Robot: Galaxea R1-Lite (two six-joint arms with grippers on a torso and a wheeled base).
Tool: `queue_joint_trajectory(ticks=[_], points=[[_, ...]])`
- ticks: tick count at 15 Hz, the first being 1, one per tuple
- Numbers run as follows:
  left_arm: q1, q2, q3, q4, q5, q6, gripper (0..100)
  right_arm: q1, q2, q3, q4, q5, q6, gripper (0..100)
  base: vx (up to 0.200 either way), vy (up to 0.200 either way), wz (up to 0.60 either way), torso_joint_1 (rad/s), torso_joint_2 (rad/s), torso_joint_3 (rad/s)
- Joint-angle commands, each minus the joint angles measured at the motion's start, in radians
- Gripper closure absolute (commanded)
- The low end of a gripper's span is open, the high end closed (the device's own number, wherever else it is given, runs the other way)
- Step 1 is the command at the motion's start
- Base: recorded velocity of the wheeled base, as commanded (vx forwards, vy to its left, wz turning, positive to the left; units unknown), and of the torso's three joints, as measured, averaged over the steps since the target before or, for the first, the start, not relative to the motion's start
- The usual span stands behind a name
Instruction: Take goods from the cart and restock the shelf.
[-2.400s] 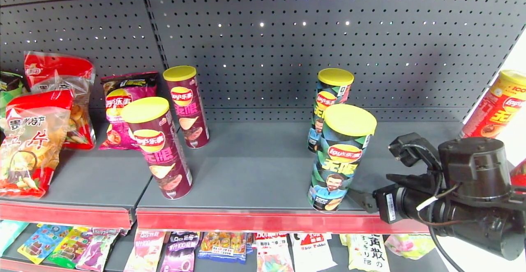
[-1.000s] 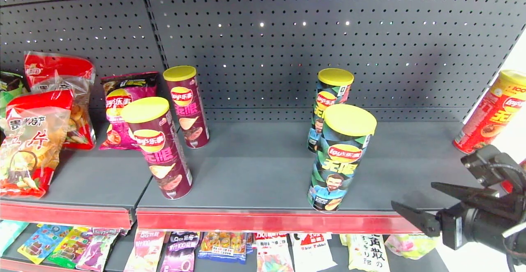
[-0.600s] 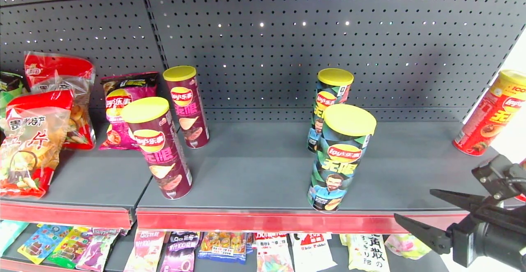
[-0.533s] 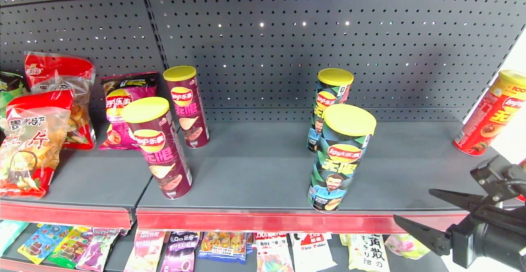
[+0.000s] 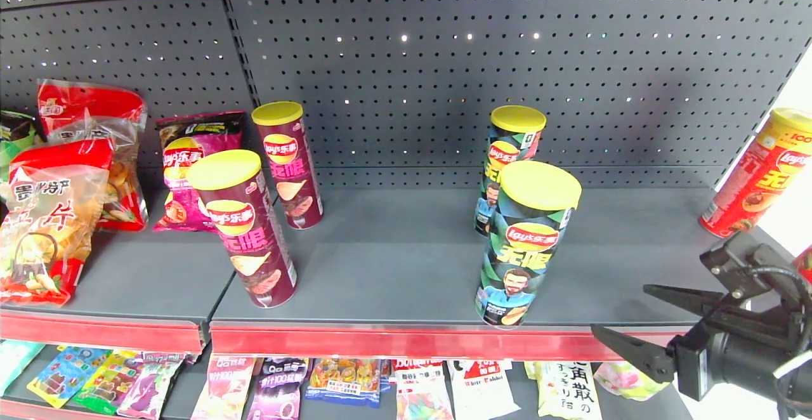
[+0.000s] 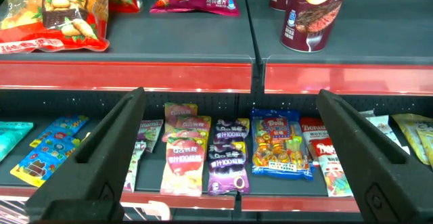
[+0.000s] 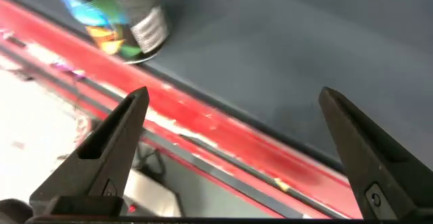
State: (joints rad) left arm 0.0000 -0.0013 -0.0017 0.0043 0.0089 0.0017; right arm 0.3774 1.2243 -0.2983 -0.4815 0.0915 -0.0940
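Note:
Two green chip cans with yellow lids stand on the grey shelf, one at the front edge and one behind it. My right gripper hangs open and empty just right of the front green can, level with the shelf's red lip. In the right wrist view the right gripper spans that red lip, with the green can's base off to one side. My left gripper is open and empty, facing the lower shelf's candy packets.
Two maroon cans stand left of centre, and a red can leans at the far right. Snack bags fill the shelf's left end. Bare shelf lies between the maroon and green cans and right of the green ones.
The right gripper drew back from the front green can's base toward the right and lower, then edged slightly back left and up. The can stays standing at the shelf edge.

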Motion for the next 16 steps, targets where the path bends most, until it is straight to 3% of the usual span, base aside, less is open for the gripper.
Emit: queue_joint_trajectory(ticks=[1, 3, 4, 10, 12, 16], points=[[0.0, 0.001, 0.0, 0.0, 0.0, 0.0, 0, -0.04, -0.066, 0.011, 0.0, 0.123, -0.006, 0, 0.0, 0.0, 0.0, 0.0, 0.0, 0.0], [0.0, 0.001, 0.0, 0.0, 0.0, 0.0, 0, -0.043, -0.115, 0.015, 0.0, 0.287, 0.002, 0, 0.0, 0.0, 0.0, 0.0, 0.0, 0.0], [0.0, 0.001, 0.0, 0.0, 0.0, 0.0, 0, -0.04, -0.109, 0.008, -0.002, 0.321, 0.005, 0, 0.0, 0.0, 0.0, 0.0, 0.0, 0.0], [0.0, 0.001, 0.0, 0.0, 0.0, 0.0, 0, 0.052, 0.02, 0.018, -0.201, 0.332, 0.019, 0, 0.0, 0.0, 0.0, 0.0, 0.0, 0.0], [0.0, 0.001, 0.0, 0.0, 0.0, 0.0, 0, 0.07, 0.078, 0.025, -0.284, 0.386, -0.003, 0, 0.0, 0.0, 0.0, 0.0, 0.0, 0.0], [0.0, 0.001, 0.0, 0.0, 0.0, 0.0, 0, 0.07, 0.161, 0.013, -0.29, 0.478, -0.078, 0, 0.0, 0.0, 0.0, 0.0, 0.0, 0.0]])
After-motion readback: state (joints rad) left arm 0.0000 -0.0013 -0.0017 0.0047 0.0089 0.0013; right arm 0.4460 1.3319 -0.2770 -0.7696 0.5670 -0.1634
